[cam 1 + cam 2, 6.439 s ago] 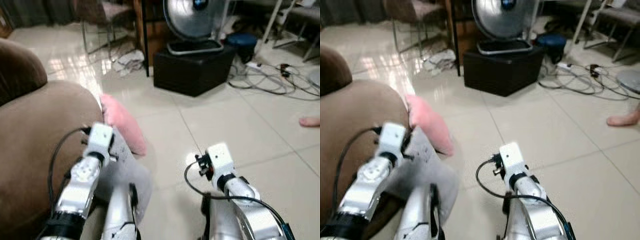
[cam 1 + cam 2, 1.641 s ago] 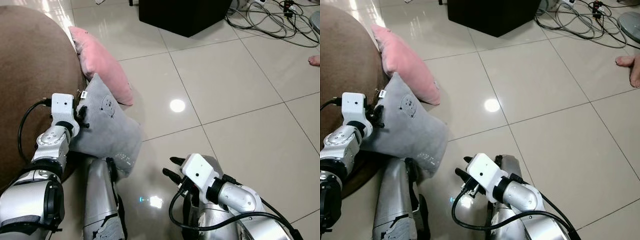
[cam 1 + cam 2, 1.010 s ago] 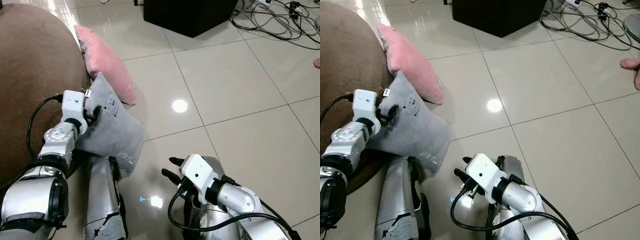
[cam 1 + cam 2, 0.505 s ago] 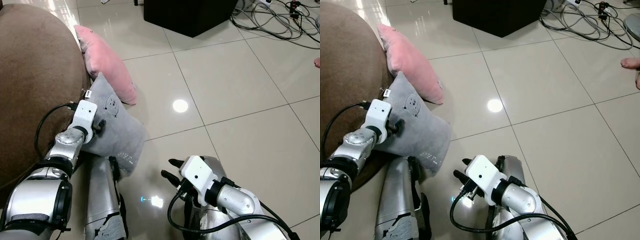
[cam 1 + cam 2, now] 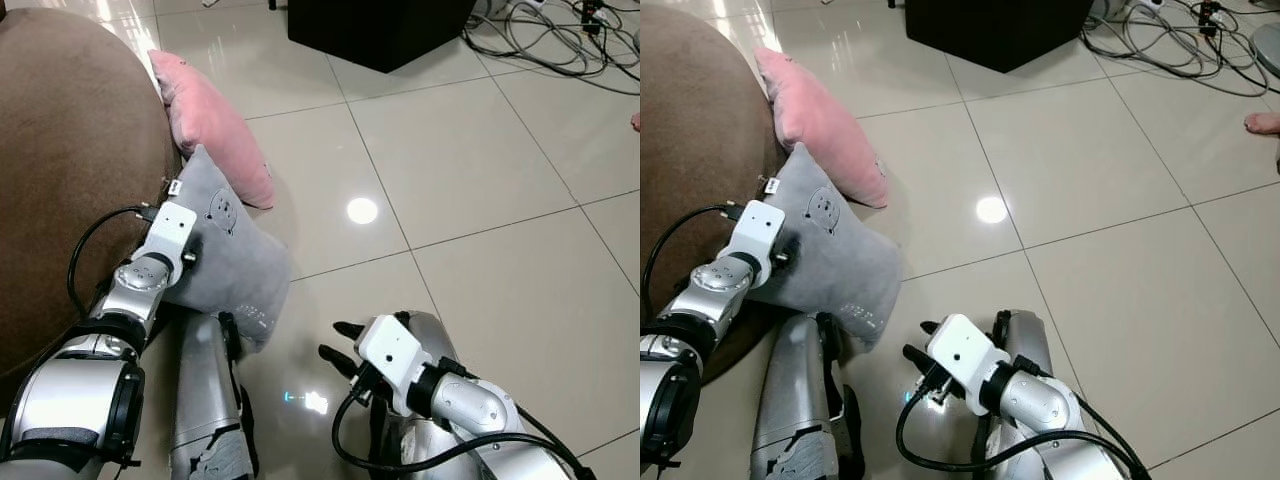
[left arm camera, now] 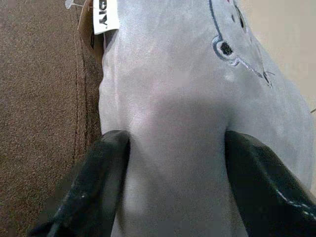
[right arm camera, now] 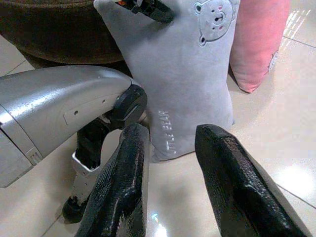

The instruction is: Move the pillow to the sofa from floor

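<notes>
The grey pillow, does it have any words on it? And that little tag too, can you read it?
"...LE BEAR": raised letters low on the grey pillow; the start is too faint to read surely.
"DIY", or close to it: dark letters on the white tag at the pillow's corner, cut off by the picture's edge.
The pink pillow has a small mark, too small to read.

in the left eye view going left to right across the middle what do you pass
sofa → left gripper → grey pillow → light glare on the floor → bare tiles
</notes>
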{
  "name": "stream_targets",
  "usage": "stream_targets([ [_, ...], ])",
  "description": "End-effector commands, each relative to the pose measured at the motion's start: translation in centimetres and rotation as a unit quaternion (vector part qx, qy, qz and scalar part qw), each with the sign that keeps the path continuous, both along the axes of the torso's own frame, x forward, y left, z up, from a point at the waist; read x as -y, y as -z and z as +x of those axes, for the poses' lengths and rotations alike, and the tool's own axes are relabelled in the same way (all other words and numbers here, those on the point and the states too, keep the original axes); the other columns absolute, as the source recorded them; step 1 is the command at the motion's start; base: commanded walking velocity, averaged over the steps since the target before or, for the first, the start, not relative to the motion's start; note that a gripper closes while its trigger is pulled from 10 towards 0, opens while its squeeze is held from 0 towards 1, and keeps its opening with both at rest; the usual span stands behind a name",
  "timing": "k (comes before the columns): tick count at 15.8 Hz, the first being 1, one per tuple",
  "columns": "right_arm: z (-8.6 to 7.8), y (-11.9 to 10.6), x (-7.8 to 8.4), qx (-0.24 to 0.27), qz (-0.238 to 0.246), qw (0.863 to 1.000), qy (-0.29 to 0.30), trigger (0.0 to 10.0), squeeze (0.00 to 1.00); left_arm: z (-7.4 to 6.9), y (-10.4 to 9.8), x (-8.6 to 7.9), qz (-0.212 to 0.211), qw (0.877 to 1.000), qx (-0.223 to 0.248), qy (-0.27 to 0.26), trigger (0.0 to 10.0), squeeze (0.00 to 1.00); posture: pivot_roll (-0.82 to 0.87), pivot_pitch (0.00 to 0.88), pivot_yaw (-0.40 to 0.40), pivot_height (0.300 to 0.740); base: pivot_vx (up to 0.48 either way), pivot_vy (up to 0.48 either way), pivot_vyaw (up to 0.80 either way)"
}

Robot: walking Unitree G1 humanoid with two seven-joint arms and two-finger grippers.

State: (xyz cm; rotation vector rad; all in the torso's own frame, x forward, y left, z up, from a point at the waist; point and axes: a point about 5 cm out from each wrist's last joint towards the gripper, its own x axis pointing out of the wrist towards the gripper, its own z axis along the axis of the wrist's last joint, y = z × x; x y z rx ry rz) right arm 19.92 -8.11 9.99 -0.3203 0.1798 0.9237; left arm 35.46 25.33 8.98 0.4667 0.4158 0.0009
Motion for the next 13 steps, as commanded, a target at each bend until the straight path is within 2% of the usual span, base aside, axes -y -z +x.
stream_targets([
  [1, -0.49, 0.15, -0.05, -0.005, -0.002, 1.0, -0.003, 10.0, 0.0, -0.61, 0.73, -0.56, 0.004, 1.0, -0.015, -0.009, 0.0, 0.0, -0.16, 0.312, -0.022, 0.501, 0.0, 0.0, 0.0],
  [13, -0.58, 0.35, 0.02, -0.007, -0.003, 1.0, -0.002, 10.0, 0.0, -0.64, 1.0, -0.01, -0.028, 0.999, -0.02, 0.006, 0.0, 0.0, -0.15, 0.311, -0.019, 0.501, 0.0, 0.0, 0.0],
])
